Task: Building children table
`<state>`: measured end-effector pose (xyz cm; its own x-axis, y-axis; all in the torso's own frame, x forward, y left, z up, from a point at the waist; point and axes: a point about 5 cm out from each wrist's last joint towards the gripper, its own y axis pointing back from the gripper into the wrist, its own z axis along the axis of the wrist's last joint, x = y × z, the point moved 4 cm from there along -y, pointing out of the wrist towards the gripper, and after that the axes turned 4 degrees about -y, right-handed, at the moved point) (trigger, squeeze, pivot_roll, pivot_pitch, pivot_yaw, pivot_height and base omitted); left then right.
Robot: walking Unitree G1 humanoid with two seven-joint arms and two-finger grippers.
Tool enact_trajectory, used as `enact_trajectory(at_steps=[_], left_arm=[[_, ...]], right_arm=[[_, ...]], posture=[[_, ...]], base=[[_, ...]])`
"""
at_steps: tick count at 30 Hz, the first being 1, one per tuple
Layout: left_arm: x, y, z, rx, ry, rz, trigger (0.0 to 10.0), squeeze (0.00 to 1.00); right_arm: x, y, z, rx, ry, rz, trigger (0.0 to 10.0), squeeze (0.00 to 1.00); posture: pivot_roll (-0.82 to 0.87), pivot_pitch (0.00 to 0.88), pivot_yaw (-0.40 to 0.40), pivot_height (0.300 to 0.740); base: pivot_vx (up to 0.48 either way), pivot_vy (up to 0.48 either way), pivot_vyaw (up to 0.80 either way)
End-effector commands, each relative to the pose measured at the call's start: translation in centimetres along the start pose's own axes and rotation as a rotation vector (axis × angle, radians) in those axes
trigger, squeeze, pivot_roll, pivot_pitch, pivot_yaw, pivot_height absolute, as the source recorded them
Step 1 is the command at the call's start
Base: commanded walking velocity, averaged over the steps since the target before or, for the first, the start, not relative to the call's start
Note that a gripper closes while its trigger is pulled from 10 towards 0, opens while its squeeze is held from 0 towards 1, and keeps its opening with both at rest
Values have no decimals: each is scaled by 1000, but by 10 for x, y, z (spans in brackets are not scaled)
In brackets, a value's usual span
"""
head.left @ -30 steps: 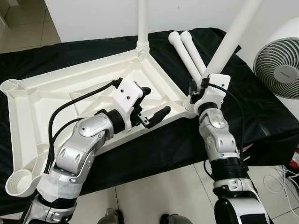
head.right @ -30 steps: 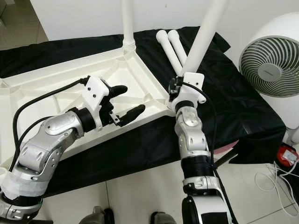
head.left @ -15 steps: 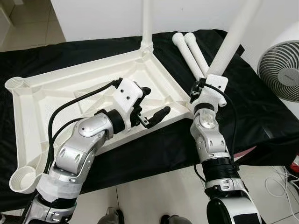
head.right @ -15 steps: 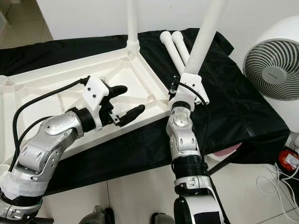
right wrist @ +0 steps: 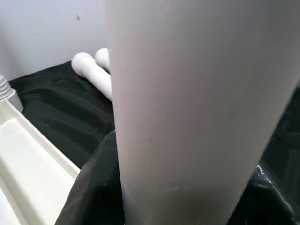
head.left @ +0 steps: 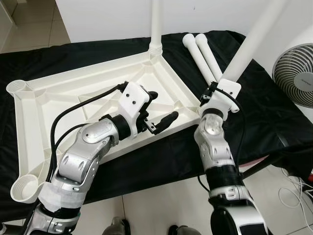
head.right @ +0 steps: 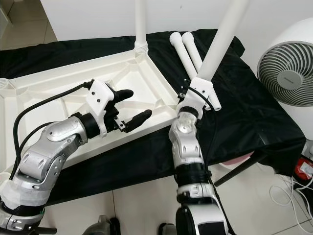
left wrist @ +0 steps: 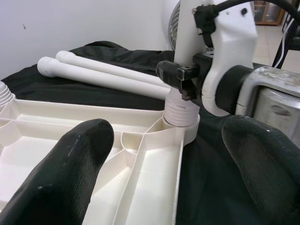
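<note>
White tabletop, ribbed on its upturned underside, cream in the shade. White legs: one upright at the far corner, one slanted, two loose on black cloth draped over the worktop. Black fingers on the left gripper, white wrist housing, black cable, silver forearm. Right gripper black behind a white housing, silver arm below. White fan with grey grille. White wall, pale beige tiled floor with grey grout. White cords and a red-and-black item on the floor at right.
</note>
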<state>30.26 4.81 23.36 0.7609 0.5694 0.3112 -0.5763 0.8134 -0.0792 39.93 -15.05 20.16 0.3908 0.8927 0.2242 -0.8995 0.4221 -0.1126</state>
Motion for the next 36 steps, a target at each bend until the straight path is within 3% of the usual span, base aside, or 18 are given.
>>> enact_trajectory(at_steps=[1, 14, 19, 28, 36], left_arm=[[5, 0, -1, 3, -9, 38, 10000, 0], [7, 0, 0, 0, -10, 51, 10000, 0], [7, 0, -1, 0, -9, 55, 10000, 0], [4, -1, -1, -4, -7, 49, 10000, 0], [4, 0, -1, -3, -6, 48, 10000, 0]], right_arm=[[-29, 0, -40, 158, 43, -119, 10000, 0], [-18, -6, -32, 138, 67, -115, 10000, 0], [-7, -8, -1, -10, 44, -63, 10000, 0], [5, -8, 35, -128, 11, -14, 10000, 0], [6, -7, 30, -106, -9, -2, 10000, 0]], posture=[[-65, 127, 39, 740], [-61, 129, 30, 740], [-60, 129, 28, 740], [-64, 123, 23, 740], [-61, 116, 22, 740]], base=[[0, 0, 0], [0, 0, 0], [0, 0, 0], [0, 0, 0], [0, 0, 0]])
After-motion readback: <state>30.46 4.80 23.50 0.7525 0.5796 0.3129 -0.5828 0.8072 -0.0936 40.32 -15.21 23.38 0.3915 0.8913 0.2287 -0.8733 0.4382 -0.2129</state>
